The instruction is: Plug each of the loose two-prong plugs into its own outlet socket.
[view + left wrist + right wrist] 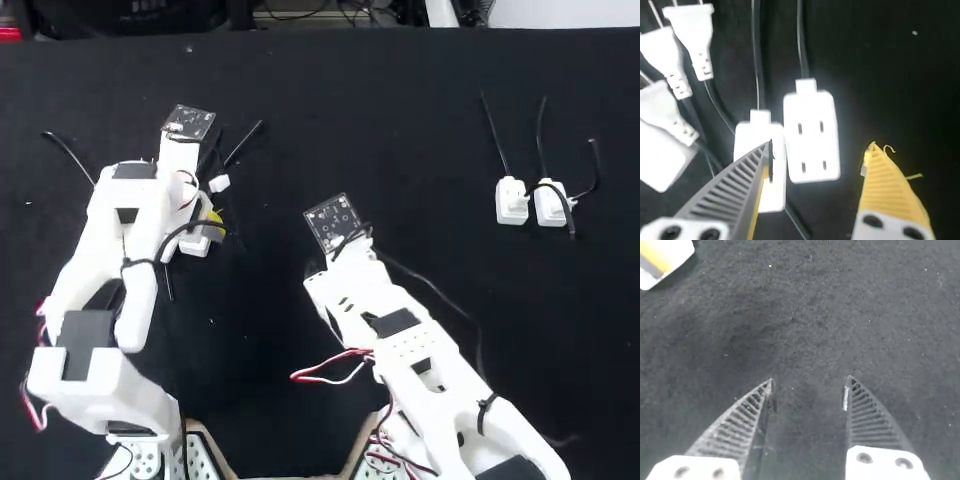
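The black desk (pixel 400 90) lies under our right gripper (pixel 809 381), its jaws apart. Our left gripper (pixel 819 146), jaws also apart, hangs over a white outlet socket (pixel 811 135), with loose plugs (pixel 694 32) near it.

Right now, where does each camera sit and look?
High view: fixed above, looking down on the black table, left arm, right arm.
Left wrist view: on the left arm, facing open left gripper, outlet socket.
Right wrist view: on the right arm, facing open right gripper, table.
Shared: high and left wrist show left gripper.
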Controlling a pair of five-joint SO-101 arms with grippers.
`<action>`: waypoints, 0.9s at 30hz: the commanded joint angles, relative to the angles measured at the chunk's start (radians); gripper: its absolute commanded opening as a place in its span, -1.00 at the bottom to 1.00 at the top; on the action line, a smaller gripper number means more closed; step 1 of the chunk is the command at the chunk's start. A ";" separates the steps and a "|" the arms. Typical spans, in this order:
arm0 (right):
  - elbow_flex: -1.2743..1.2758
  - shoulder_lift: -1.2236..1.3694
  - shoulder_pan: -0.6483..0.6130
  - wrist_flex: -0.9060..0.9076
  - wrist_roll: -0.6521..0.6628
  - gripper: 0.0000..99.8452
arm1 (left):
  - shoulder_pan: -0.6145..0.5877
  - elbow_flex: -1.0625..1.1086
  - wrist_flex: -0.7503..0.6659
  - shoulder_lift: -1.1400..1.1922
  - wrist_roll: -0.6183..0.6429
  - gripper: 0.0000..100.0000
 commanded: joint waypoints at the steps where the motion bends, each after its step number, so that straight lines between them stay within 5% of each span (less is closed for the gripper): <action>1: -0.004 -0.031 -0.008 -0.026 -0.002 -0.61 | 0.015 -0.058 -0.075 0.044 -0.002 -0.41; 11: -0.004 -0.031 -0.008 -0.026 -0.002 -0.61 | 0.064 -0.047 -0.074 0.091 0.003 -0.42; 20: -0.004 -0.031 -0.008 -0.026 -0.002 -0.61 | 0.087 -0.051 0.012 0.083 0.040 -0.95; 27: -0.004 -0.031 -0.008 -0.026 -0.002 -0.61 | 0.033 -0.101 0.175 -0.005 0.069 -0.94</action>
